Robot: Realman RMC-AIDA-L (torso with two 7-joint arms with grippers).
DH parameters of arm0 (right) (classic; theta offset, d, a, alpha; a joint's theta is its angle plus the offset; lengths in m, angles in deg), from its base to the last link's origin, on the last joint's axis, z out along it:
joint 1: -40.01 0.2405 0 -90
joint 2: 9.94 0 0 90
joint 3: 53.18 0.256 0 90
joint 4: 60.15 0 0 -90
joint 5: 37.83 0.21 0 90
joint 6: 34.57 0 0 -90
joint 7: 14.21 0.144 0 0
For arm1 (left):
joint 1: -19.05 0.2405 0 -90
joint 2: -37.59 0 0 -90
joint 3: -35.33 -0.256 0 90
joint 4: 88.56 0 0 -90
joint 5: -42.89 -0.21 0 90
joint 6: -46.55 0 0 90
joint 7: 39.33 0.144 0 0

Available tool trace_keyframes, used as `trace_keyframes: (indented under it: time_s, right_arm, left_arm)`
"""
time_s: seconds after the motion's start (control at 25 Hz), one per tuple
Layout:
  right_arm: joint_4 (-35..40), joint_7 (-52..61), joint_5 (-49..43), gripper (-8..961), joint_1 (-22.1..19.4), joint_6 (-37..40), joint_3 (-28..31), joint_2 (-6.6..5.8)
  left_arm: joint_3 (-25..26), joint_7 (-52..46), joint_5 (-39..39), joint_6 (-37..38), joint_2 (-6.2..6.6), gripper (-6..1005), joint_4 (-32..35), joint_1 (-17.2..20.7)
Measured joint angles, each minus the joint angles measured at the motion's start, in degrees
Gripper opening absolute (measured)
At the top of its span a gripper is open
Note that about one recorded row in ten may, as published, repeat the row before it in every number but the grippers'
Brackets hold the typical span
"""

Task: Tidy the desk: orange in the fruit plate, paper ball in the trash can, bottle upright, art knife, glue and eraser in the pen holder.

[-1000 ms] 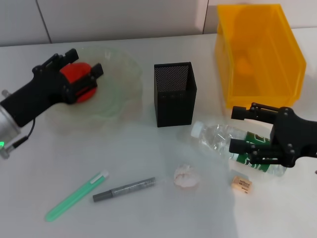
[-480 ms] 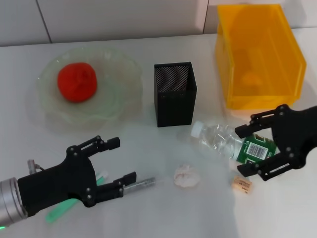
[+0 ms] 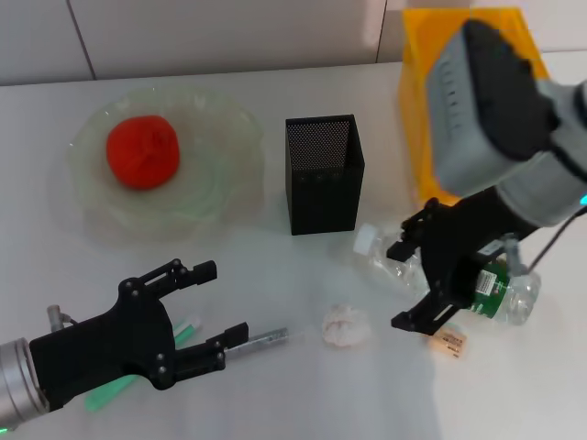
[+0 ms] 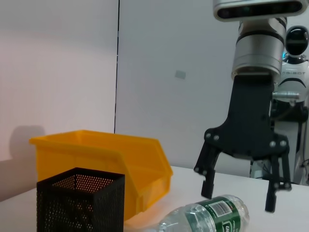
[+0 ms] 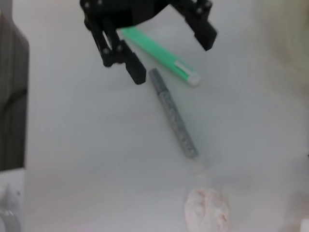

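Orange (image 3: 141, 152) sits in plate (image 3: 220, 174), far left. Left end effector (image 3: 209, 302) near left, jaws wide apart, empty, over glue (image 5: 159, 55) and knife (image 3: 261, 341). Holder (image 3: 323, 174) upright at centre. Paper ball (image 3: 344, 325) near centre on table (image 3: 275, 266). Bottle (image 3: 500, 291) lies on its side, right. Right end effector (image 3: 411, 277) spread wide, straddling bottle, not gripping. Eraser (image 3: 450, 343) just near it. Can (image 3: 417, 119) far right.

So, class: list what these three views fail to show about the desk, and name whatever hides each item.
- Glue: head view, mostly under the left tool.
- Trash can: head view, inside and far rim blocked by the right arm.
- Eraser: head view, print too small to read.
- Bottle: left wrist view, cap end cut off by the frame edge, below the right tool.
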Motion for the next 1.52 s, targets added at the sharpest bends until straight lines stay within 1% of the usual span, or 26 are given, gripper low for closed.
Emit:
trace_keyframes:
  time_s: [0.04, 0.08, 0.2, 0.24, 0.28, 0.36, 0.44, 0.64, 0.96, 1.24, 1.32, 1.52]
  right_arm:
    - [0.0, 0.7, -1.6, 828, -0.1, -3.0, -4.6, 0.12]
    - [0.0, 0.7, -1.6, 828, -0.1, -3.0, -4.6, 0.12]
    - [-0.7, 2.3, -3.0, 828, -0.2, -7.4, -9.6, 0.23]
    - [-2.2, 4.0, -3.2, 828, 0.0, -9.5, -12.3, 0.23]
    - [-2.2, 4.0, -3.2, 827, 0.0, -9.5, -12.3, 0.23]
    - [-3.8, 5.4, -3.6, 827, 0.4, -11.6, -14.3, 0.23]
    - [-7.0, 7.2, -4.6, 827, 1.1, -14.9, -17.1, 0.23]
    - [-10.3, 8.3, -4.6, 826, 1.6, -18.2, -19.3, 0.2]
    - [-11.9, 8.3, -3.4, 824, 1.7, -19.2, -19.5, 0.23]
    - [-17.0, 8.3, -0.9, 816, 4.3, -20.6, -19.6, 0.22]
    - [-17.8, 8.3, -0.6, 593, 4.8, -20.8, -19.6, 0.2]
    - [-16.9, 8.3, -0.5, 424, 5.0, -19.9, -19.0, 0.14]
  left_arm:
    - [0.0, 0.0, 0.0, -0.1, 0.02, 814, 0.0, 0.2]
    - [0.0, 0.0, 0.0, -0.1, 0.02, 814, 0.0, 0.2]
    - [0.0, 0.0, 0.1, -0.3, 0.13, 814, 0.0, 0.2]
    - [0.0, 0.0, 0.1, -0.3, 0.13, 815, 0.0, 0.2]
    - [0.0, 0.0, 0.1, -0.3, 0.14, 815, 0.0, 0.2]
    - [-0.1, -0.1, 0.2, -0.4, 0.14, 815, 0.0, 0.2]
    - [-0.1, -0.1, 0.3, -0.5, 0.14, 815, 0.0, 0.2]
    - [0.0, -0.5, 0.3, -0.5, 0.14, 814, 0.0, 0.0]
    - [0.0, -0.9, 0.3, -0.6, 0.2, 814, 0.4, -0.2]
    - [0.0, -0.9, 0.2, -0.7, 0.23, 815, 0.5, -0.3]
    - [0.0, -0.9, 0.2, -0.7, 0.23, 815, 0.5, -0.3]
    - [0.0, -0.9, 0.3, -0.7, 0.23, 814, 0.5, -0.2]
